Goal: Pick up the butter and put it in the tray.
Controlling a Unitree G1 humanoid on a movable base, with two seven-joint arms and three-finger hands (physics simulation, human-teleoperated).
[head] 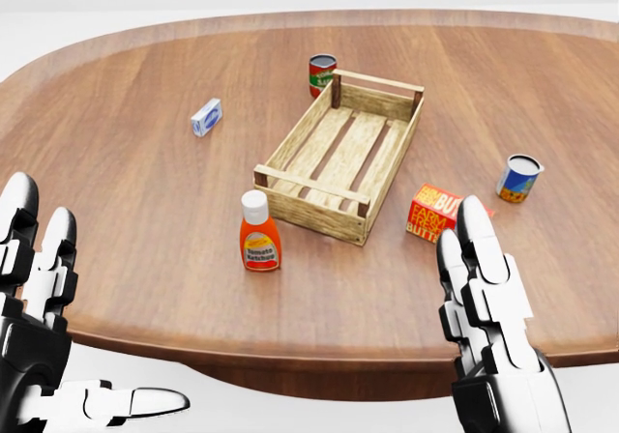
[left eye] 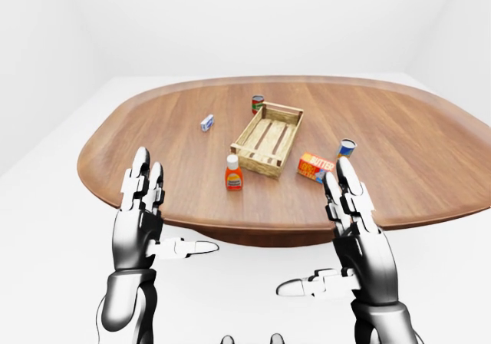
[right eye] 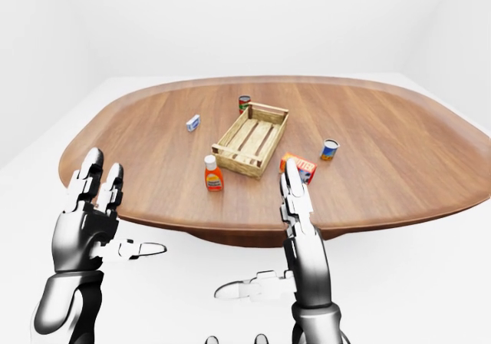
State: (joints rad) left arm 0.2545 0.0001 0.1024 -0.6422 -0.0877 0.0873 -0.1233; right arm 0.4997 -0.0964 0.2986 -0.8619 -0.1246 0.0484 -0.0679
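The butter, a red and orange box, lies on the wooden table just right of the tray's near corner. In the head view my right hand's fingertips cover the right part of the butter. The tray is a slatted wooden crate in the middle of the table with nothing in it. My right hand is open, held upright at the table's near edge, short of the butter. My left hand is open too, raised at the lower left and off the table.
A ketchup bottle stands left of the tray's near end. A red can stands behind the tray's far corner, a blue can right of the butter, a small blue-white box at the far left. The table's rounded edge runs below.
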